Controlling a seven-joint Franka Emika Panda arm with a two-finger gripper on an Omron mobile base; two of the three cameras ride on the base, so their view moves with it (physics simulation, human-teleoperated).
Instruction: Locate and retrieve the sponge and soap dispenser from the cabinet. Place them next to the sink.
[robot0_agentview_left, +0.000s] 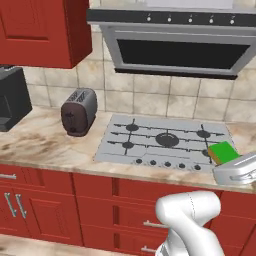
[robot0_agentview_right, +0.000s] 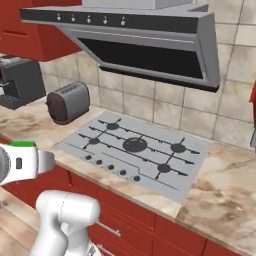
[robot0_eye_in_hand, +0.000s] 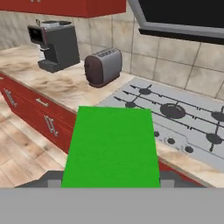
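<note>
The bright green sponge (robot0_eye_in_hand: 111, 144) sits flat between my fingers, and my gripper (robot0_eye_in_hand: 111, 180) is shut on it. In the left base view the sponge (robot0_agentview_left: 223, 152) hangs over the front right corner of the hob, with its yellowish side edge showing and the white hand just below and right of it. The right base view shows a thin green strip of the sponge (robot0_agentview_right: 20, 144) on top of the hand, in front of the counter edge. The soap dispenser and the sink are out of view. I cannot tell which red wall unit is the cabinet.
A grey gas hob (robot0_agentview_left: 162, 141) lies in the marble counter under a steel hood (robot0_agentview_left: 175, 45). Left of the hob are a toaster (robot0_agentview_left: 78, 111) and a black coffee machine (robot0_agentview_left: 12, 97). A red wall cupboard (robot0_agentview_left: 40, 30) hangs upper left, and red base cupboards (robot0_agentview_left: 50, 205) run below.
</note>
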